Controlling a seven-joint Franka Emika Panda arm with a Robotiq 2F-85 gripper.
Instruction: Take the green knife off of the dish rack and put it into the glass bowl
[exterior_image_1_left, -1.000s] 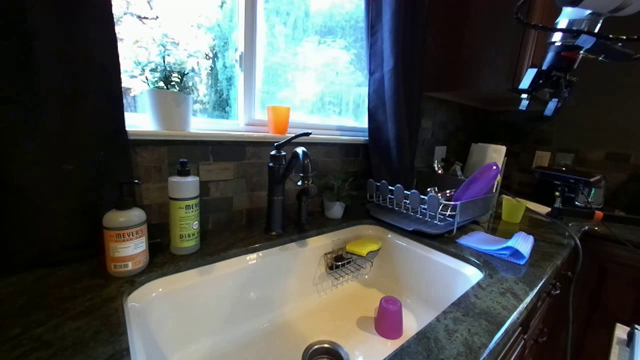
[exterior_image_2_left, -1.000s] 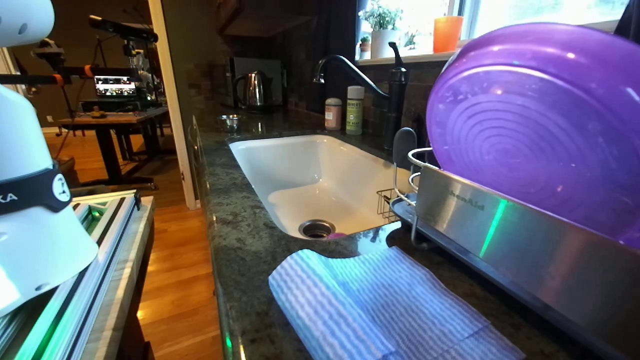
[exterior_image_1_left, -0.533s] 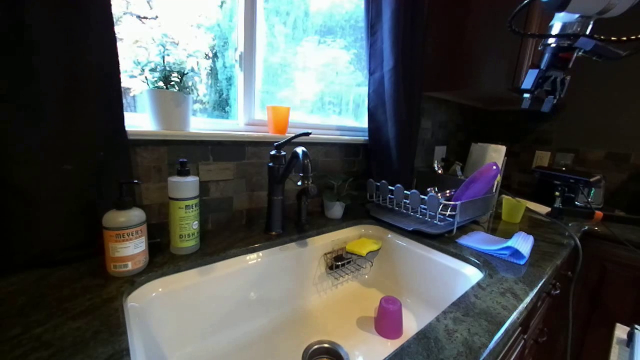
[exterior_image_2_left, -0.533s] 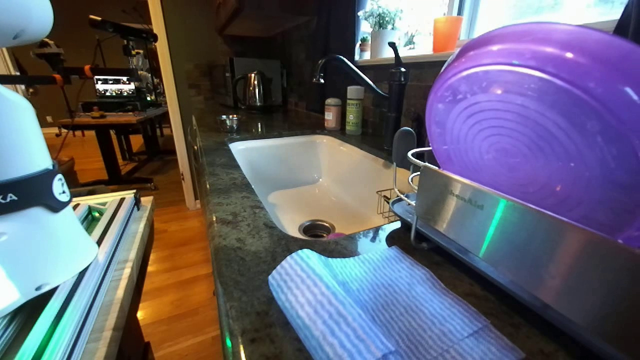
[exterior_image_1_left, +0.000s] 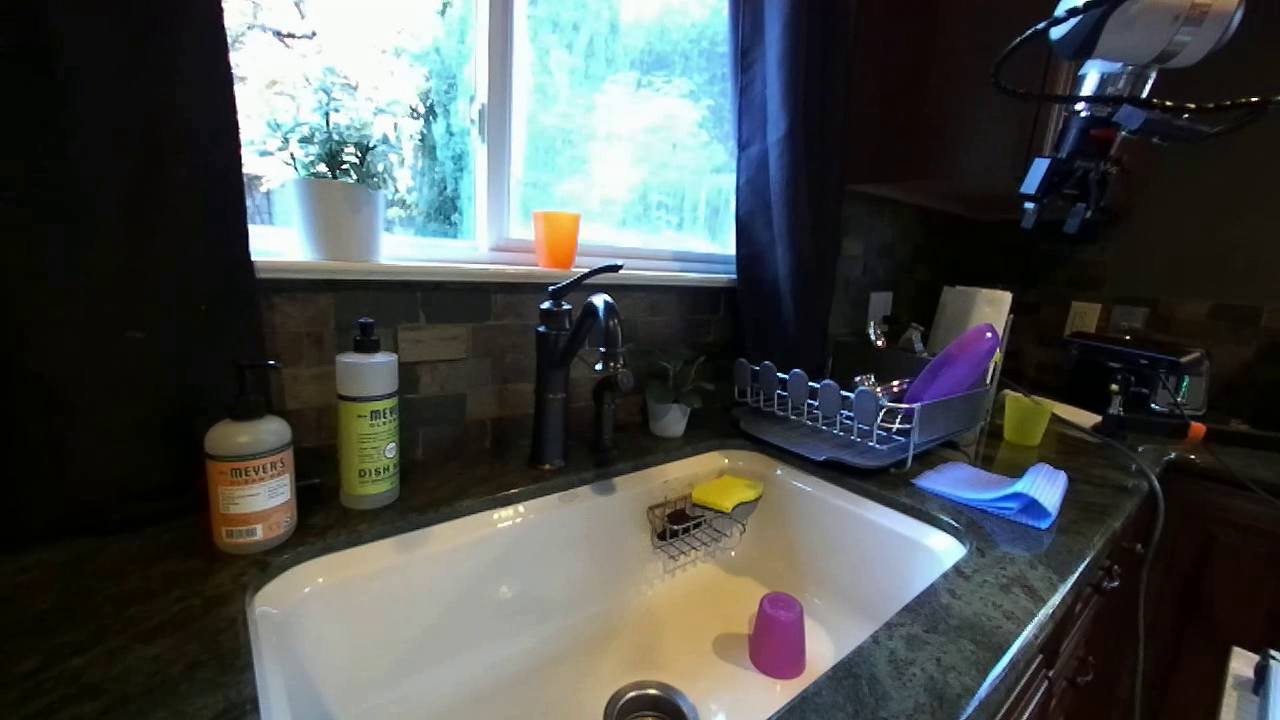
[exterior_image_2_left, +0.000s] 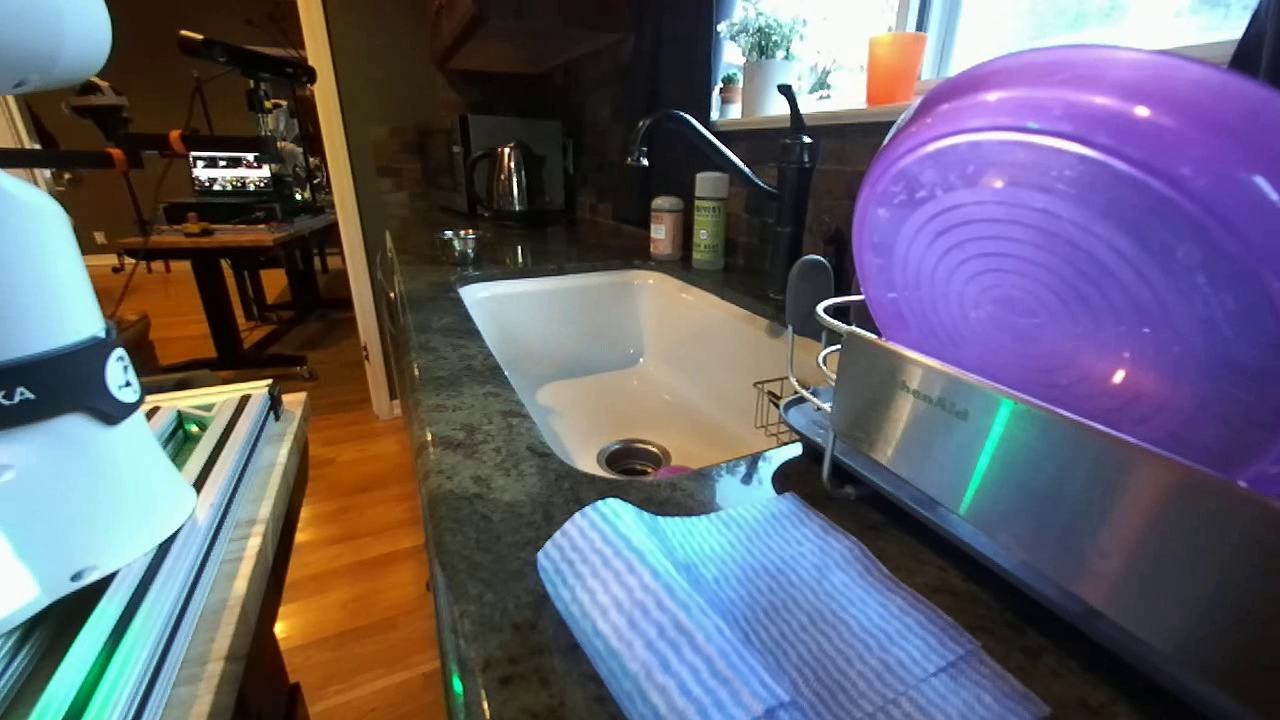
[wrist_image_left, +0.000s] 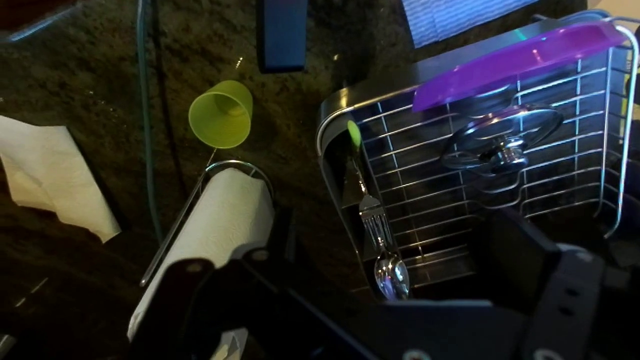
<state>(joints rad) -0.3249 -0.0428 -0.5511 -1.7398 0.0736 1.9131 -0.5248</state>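
The dish rack (wrist_image_left: 415, 165) lies below and right of my gripper in the wrist view; it also shows in both exterior views (exterior_image_1_left: 860, 415) (exterior_image_2_left: 930, 420). The green knife (wrist_image_left: 354, 132) shows only as a lime-green end in the rack's side cutlery compartment, with a metal fork and spoon; the rest is hidden. No glass bowl shows for certain. A small shiny bowl (exterior_image_2_left: 459, 246) stands on the far counter, its material unclear. A clear round piece with a metal knob (wrist_image_left: 505, 142), like a lid, sits in the rack. My gripper (wrist_image_left: 397, 230) is open and empty, high above the counter (exterior_image_1_left: 1053, 215).
A purple dish (wrist_image_left: 520, 62) leans in the rack. A yellow-green cup (wrist_image_left: 220, 115) and paper towel roll (wrist_image_left: 230, 215) stand beside it. A striped blue cloth (exterior_image_2_left: 760, 610) lies by the white sink (exterior_image_1_left: 400, 600), which holds a purple cup (exterior_image_1_left: 778, 635).
The arm and gripper have moved a little to the left in an exterior view. The fingers stay apart. The objects on the counter have not moved.
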